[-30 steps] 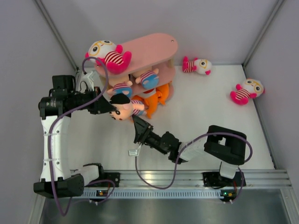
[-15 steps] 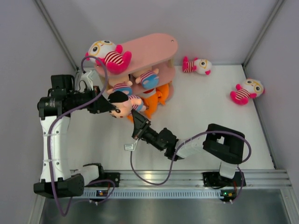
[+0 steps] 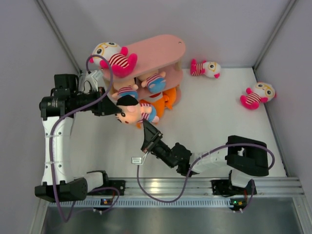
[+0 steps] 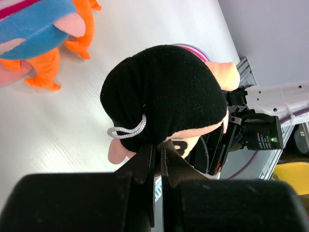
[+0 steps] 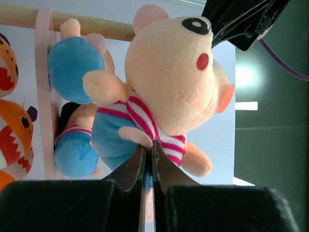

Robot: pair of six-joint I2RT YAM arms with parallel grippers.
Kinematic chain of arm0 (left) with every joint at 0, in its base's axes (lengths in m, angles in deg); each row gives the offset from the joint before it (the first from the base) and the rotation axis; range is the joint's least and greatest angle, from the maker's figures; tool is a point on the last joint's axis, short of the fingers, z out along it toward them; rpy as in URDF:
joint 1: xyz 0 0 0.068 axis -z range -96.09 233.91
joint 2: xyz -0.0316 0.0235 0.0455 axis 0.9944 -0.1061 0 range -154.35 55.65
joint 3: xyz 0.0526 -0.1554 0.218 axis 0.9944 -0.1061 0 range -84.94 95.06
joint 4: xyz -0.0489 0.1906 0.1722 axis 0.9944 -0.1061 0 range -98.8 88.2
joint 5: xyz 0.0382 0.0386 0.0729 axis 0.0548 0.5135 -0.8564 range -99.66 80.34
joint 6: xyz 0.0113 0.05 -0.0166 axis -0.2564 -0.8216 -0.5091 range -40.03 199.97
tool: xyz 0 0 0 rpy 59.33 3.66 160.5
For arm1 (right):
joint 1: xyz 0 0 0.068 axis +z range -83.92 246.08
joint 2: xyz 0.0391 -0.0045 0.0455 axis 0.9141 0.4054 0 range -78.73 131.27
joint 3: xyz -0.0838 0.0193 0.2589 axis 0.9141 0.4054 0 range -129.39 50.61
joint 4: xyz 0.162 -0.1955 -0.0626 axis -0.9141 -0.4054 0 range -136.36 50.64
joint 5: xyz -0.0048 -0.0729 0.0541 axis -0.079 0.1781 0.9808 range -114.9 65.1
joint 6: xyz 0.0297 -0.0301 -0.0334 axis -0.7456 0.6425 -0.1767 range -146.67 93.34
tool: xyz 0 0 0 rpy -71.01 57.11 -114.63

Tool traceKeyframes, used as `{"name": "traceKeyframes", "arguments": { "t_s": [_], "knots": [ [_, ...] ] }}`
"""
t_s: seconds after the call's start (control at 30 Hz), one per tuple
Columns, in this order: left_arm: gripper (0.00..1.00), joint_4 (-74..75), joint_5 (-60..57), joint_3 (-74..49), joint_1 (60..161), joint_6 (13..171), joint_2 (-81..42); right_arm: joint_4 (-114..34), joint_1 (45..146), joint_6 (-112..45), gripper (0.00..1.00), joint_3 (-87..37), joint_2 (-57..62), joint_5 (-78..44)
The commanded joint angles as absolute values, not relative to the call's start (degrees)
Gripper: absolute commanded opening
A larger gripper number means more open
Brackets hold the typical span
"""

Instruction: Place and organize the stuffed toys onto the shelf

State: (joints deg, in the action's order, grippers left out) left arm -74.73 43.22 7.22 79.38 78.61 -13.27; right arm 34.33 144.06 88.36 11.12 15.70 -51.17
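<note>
My left gripper (image 3: 113,109) pinches the doll (image 3: 134,112) by its black hair, just in front of the shelf (image 3: 161,48) at the table's (image 3: 209,117) far left corner. My right gripper (image 3: 147,130) is pressed together, its tips against the doll's striped shirt; I cannot tell whether it has caught any cloth.

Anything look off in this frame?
Yes: both hands are shut on one peach doll, held in the air before the shelf: left hand at its head, right hand seemingly pinching its striped shirt. Two white-headed dolls lie off the shelf, far right.
</note>
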Motion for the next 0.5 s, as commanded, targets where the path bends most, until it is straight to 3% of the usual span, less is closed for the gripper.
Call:
{"name": "traceKeyframes", "arguments": {
  "t_s": [0.0, 0.03, 0.1, 0.17, 0.3, 0.37, 0.47],
  "knots": [
    [0.05, -73.52, 40.61, 10.07, 78.99, 77.69, -13.87, 38.79, 146.50, 98.07, 0.00, 11.32, 11.54, -55.49],
    [0.13, -73.52, 40.18, 10.59, 78.99, 77.60, -13.96, 37.38, 146.85, 97.01, 0.00, 11.49, 10.32, -56.10],
    [0.13, -73.61, 39.65, 11.04, 78.99, 77.16, -14.66, 31.17, 148.43, 92.28, 0.00, 11.49, 7.60, -58.99],
    [0.20, -73.61, 38.85, 11.74, 78.99, 76.81, -15.01, 25.27, 150.18, 87.97, 0.00, 11.41, 5.31, -62.67],
    [0.30, -73.61, 39.47, 12.09, 78.99, 76.28, -15.54, -0.23, 153.26, 66.32, 0.00, 8.96, -3.47, -66.12],
    [0.42, -73.61, 39.55, 12.01, 78.99, 75.93, -15.54, -10.65, 154.06, 52.62, 0.00, 6.85, -6.21, -65.25],
    [0.62, -73.70, 39.82, 12.00, 78.99, 75.32, -15.28, -19.49, 153.97, 44.63, 0.00, 4.73, -9.55, -65.07]
  ]
}}
